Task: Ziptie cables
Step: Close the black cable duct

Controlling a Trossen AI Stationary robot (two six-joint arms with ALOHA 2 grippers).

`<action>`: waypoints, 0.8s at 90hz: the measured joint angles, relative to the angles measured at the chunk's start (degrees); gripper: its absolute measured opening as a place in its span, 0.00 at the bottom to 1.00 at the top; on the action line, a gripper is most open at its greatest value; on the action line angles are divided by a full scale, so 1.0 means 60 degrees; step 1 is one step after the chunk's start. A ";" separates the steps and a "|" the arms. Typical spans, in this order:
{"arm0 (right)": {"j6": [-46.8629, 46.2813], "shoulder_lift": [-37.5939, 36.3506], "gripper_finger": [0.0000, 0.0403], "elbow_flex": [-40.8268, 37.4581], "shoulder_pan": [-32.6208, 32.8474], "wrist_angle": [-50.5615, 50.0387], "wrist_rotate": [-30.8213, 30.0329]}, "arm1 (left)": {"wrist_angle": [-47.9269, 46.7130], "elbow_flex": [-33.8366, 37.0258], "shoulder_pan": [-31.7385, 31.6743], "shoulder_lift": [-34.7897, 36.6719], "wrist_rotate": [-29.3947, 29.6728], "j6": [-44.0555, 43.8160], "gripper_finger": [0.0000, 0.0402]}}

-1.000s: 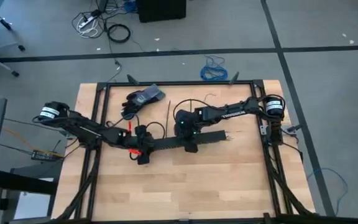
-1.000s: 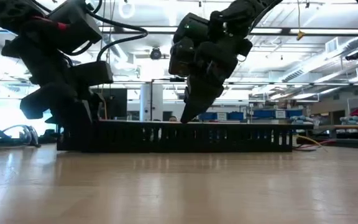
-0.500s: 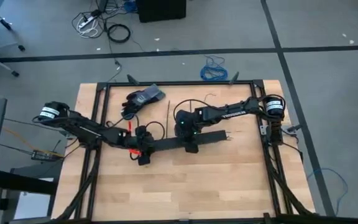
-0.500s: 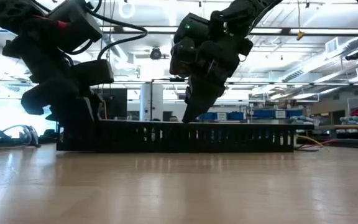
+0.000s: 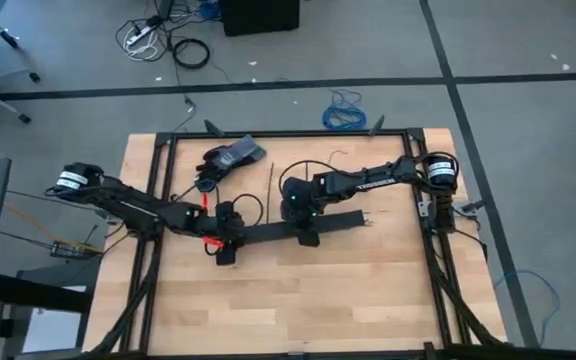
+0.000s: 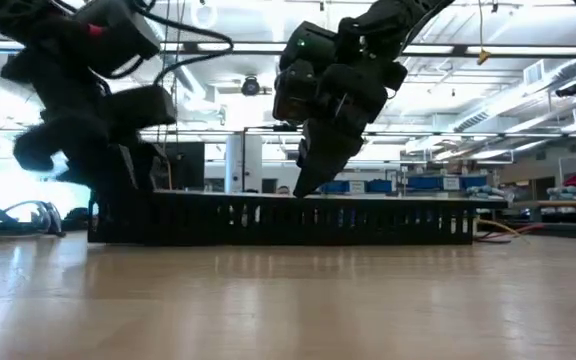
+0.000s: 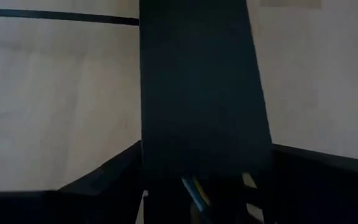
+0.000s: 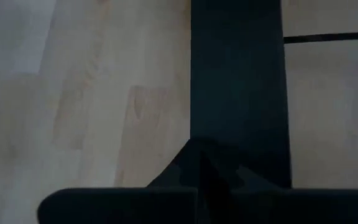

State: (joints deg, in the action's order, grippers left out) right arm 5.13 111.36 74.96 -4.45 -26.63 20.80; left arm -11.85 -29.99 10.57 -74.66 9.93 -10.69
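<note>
Straddling a black slotted channel (image 5: 303,228), the left gripper (image 5: 226,246) sat at its left end and the right gripper (image 5: 308,233) near its middle; whether either pair of jaws was wide or narrow could not be told. Cables (image 7: 194,190) lay inside the channel, bare ends (image 5: 368,217) splayed past its right end. One ziptie (image 5: 270,182) lay on the table (image 5: 298,300) behind, near a glove (image 5: 226,160).

A black channel (image 8: 238,93) runs straight away across the pale wood counter (image 8: 86,93). The right pincer (image 8: 197,186) sits dark over its near end. A thin black line crosses the counter beyond.
</note>
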 joint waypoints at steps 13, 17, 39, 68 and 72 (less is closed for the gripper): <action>0.0000 -0.0005 0.00 -0.0007 -0.0003 -0.0133 0.0011 | -0.1149 -0.0251 0.0007 0.0966 0.0091 -0.0042 0.64; 0.0002 -0.0005 0.00 -0.0008 -0.0003 -0.0131 0.0018 | -0.1302 -0.0253 0.0007 0.1226 0.0093 -0.0053 0.64; 0.0089 -0.0005 0.00 -0.0007 -0.0004 -0.0146 0.0015 | -0.2275 -0.0231 0.0007 0.1667 0.0227 -0.0310 0.64; 0.0178 -0.0005 0.00 -0.0007 -0.0004 -0.0149 0.0011 | -0.1772 -0.0014 0.0007 0.1441 0.0379 -0.0392 0.64; 0.0178 -0.0005 0.00 -0.0007 -0.0004 -0.0153 0.0007 | -0.1568 -0.0020 0.0007 0.1441 0.0388 -0.0390 0.64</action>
State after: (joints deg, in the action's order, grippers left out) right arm 6.20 111.33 74.91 -4.47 -27.55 20.84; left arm -21.26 -30.11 10.61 -66.02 12.25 -13.04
